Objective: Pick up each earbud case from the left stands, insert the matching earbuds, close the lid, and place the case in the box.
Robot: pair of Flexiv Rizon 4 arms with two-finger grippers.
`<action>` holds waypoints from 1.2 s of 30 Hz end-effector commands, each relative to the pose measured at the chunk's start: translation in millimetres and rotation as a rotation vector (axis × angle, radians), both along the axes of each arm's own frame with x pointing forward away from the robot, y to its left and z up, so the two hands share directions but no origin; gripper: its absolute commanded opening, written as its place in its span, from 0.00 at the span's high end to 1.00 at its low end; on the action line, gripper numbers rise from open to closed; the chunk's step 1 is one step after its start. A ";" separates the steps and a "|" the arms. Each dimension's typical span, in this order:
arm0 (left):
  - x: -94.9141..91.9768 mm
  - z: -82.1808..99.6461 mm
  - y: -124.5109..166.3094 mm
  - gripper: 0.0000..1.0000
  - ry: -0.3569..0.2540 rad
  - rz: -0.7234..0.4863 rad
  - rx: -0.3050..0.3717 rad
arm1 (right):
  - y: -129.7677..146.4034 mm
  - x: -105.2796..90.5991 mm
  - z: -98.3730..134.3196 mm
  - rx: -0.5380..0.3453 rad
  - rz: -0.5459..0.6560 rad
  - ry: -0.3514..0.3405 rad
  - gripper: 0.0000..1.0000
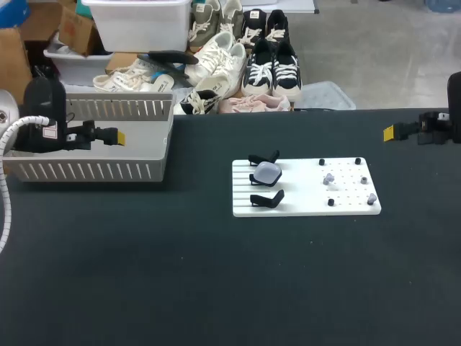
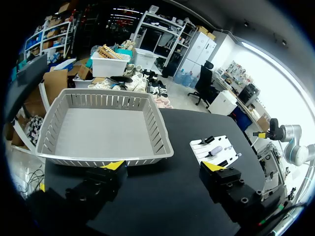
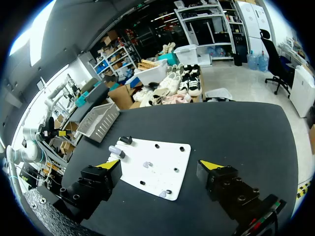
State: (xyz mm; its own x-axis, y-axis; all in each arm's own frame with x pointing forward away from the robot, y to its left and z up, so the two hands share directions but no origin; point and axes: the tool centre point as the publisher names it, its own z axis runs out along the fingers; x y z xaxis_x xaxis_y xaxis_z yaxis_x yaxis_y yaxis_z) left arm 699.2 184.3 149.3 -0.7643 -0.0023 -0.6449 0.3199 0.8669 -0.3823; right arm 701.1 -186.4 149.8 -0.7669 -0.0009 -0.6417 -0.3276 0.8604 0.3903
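A white board (image 1: 302, 198) lies mid-table. Three black stands line its left side, and the middle stand carries a pale lavender earbud case (image 1: 268, 172); the other two stands (image 1: 266, 198) are bare. Small black pegs and pale earbuds (image 1: 329, 177) sit on the board's right half. My left gripper (image 1: 115, 135) hovers open over the grey basket, far left of the board. My right gripper (image 1: 392, 132) hangs open at the table's far right. In the left wrist view the open gripper (image 2: 164, 167) is just short of the basket's near rim, with the case (image 2: 216, 149) off to its side. In the right wrist view the board (image 3: 162, 157) and case (image 3: 116, 150) lie ahead of the open gripper (image 3: 159, 164).
A grey slatted basket (image 1: 86, 171) stands at the back left, with nothing in it (image 2: 103, 158); the right wrist view shows the same basket (image 3: 98, 120) beyond the board. Black tabletop surrounds the board on all sides.
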 end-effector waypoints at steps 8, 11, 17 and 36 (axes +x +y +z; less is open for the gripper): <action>14.2 11.6 -27.1 0.00 -0.121 -0.167 0.056 | -0.9 0.9 -0.4 0.003 0.004 0.000 0.00; 21.9 18.8 -40.7 0.00 -0.190 -0.248 0.078 | -0.9 0.9 -0.4 0.003 0.004 0.000 0.00; 32.4 25.8 -67.4 0.00 -0.268 -0.419 0.077 | -0.9 0.9 -0.4 0.003 0.004 0.000 0.00; 34.5 6.5 -133.6 0.00 -0.401 -0.868 0.122 | -0.9 0.9 -0.4 0.003 0.004 0.000 0.00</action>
